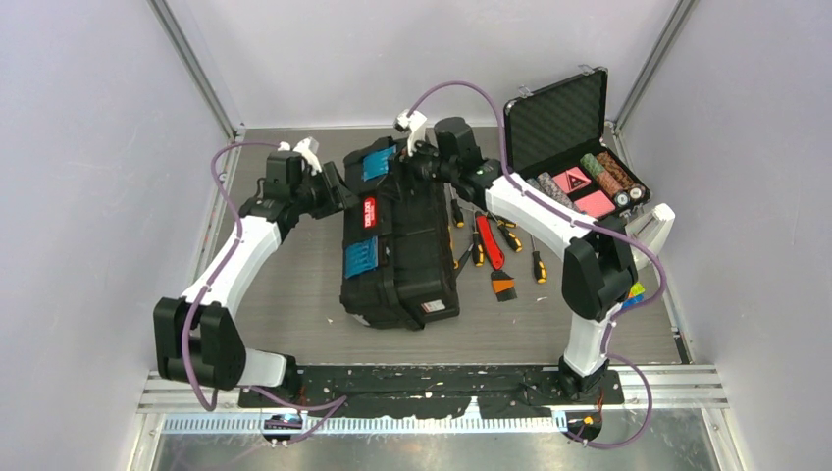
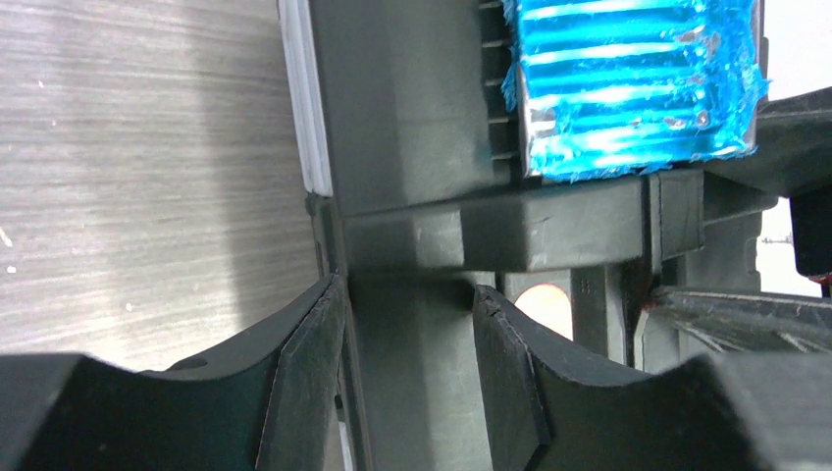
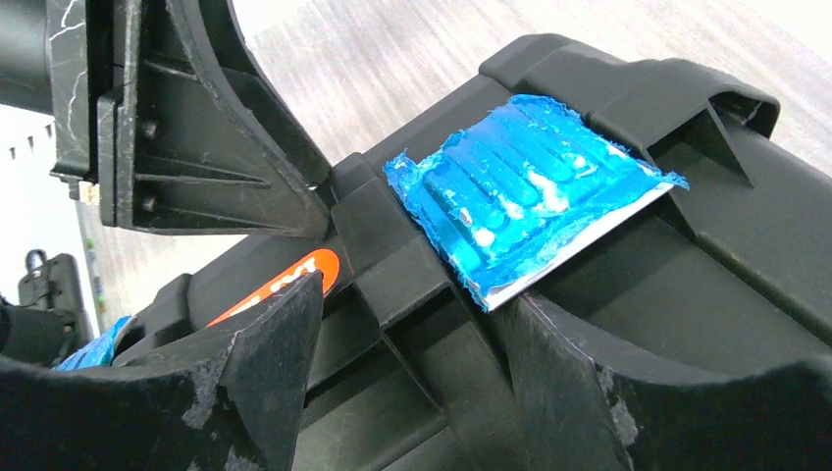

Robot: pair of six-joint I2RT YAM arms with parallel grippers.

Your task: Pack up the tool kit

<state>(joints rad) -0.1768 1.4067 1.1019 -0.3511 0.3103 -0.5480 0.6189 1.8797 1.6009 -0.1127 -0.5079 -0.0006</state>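
One toolbox (image 1: 402, 255), two blue latches (image 1: 360, 257), about six loose tools (image 1: 491, 245) to its right, my left pincer (image 2: 407, 304) part open at its left rim, my right pincer (image 3: 412, 314) spread astride its far end, grip unclear

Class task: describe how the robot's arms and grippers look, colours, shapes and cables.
The left arm and right arm have white shells with black joints. A purple cable loops along each. The gripper fingers are black, wedge-shaped and scuffed.
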